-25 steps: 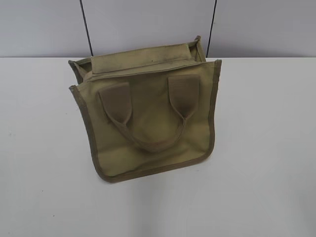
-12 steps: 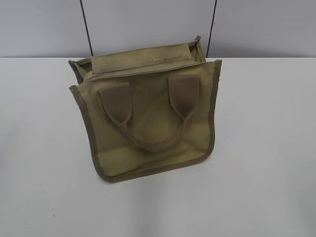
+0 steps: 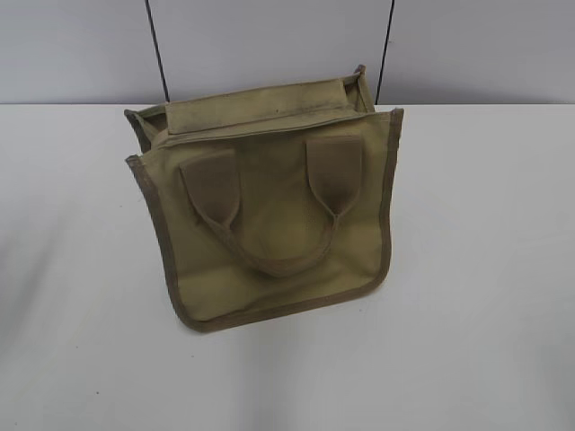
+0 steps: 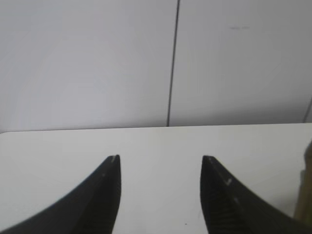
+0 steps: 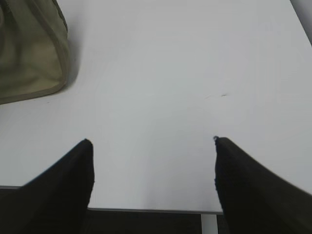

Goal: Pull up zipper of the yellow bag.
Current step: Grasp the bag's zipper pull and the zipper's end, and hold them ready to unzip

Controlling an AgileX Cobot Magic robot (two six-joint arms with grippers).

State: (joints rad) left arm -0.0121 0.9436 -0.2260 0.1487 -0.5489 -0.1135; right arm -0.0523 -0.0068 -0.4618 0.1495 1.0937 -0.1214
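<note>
The yellow bag, a khaki canvas tote with olive edge binding and one looped handle, lies on the white table in the middle of the exterior view. A corner of it shows at the top left of the right wrist view, and a sliver at the right edge of the left wrist view. The zipper is hidden; no pull tab shows. Neither gripper appears in the exterior view. My left gripper is open and empty above bare table. My right gripper is open and empty over the table's front edge.
A grey wall with two dark vertical seams stands behind the table. The table's front edge shows in the right wrist view.
</note>
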